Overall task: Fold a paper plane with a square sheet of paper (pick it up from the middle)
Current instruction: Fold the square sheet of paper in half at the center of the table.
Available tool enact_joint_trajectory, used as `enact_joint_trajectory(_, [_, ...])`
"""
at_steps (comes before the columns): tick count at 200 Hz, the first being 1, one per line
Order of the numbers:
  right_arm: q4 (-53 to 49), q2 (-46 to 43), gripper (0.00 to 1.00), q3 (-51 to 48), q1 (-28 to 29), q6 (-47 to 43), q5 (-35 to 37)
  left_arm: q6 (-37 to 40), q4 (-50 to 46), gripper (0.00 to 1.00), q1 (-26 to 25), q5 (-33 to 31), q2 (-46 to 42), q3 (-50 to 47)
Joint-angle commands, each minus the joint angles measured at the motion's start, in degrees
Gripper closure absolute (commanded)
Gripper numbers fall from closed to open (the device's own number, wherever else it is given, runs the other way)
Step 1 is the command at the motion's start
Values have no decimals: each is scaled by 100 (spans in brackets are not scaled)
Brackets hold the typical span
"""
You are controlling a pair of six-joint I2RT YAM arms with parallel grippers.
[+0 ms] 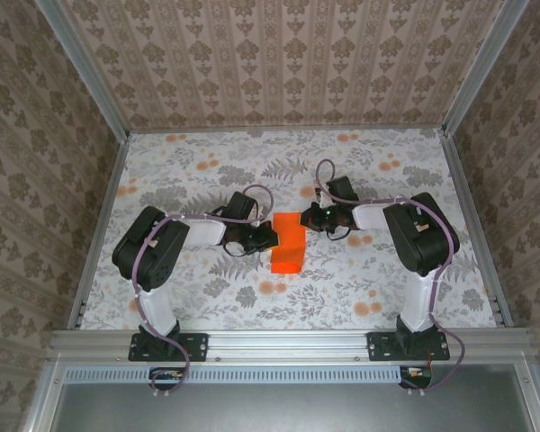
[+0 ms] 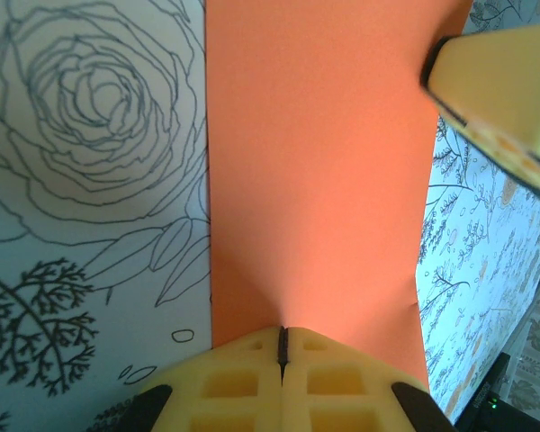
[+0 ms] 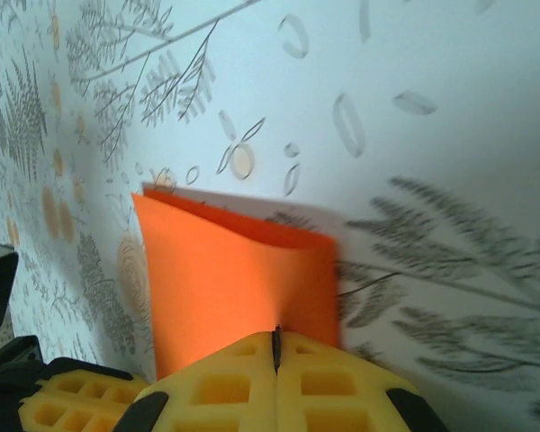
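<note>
The left gripper (image 2: 283,349) has its two yellow fingers pressed tight together, the seam between them a thin dark line. Their tips meet the near end of the square sheet of paper (image 2: 315,180), and faint creases fan out from that spot. It is unclear whether they pinch the paper or only press on it. From the left wrist, the bright orange sheet runs straight away as a long band with a crisp left edge and a right edge that slants slightly.

The right gripper (image 3: 276,344) is likewise closed, its tips touching the sheet from the opposite side. From that wrist, the sheet's far edge is a sharp diagonal line with a darker orange sliver showing just beyond it. One corner lies to the left and a squared corner to the right.

From above, the sheet lies folded into a narrow rectangle near the middle of the flower-printed table (image 1: 207,297), between the two grippers. Bare surface lies open behind the grippers up to the back wall (image 1: 279,54), out to both sides, and in front towards the arm bases. Aluminium rails (image 1: 97,225) bound the table at left, right and front.
</note>
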Motion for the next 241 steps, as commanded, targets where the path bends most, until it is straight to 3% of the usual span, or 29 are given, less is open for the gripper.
enact_joint_trajectory(1, [-440,-195,100,2,-207,-359,669,23,-1641,100,-60,-1082,673,-633])
enact_joint_trajectory(55, [196,-724,100,-152,111,-131,133,40,-1661,100,-69,-1082,707,-588])
enact_joint_trajectory(111, [367,85,100,252,420,314,5,51,-1680,100,-70,-1097,717,-579])
enact_joint_trajectory(152, [101,286,100,314,242,284,379,49,-1671,100,-70,-1104,709,-606])
enact_joint_trajectory(189, [-169,329,100,338,-349,366,649,32,-1613,100,-70,-1099,699,-657])
enact_joint_trajectory(241, [-648,-754,100,270,-407,173,264,24,-1542,100,-72,-1099,685,-646])
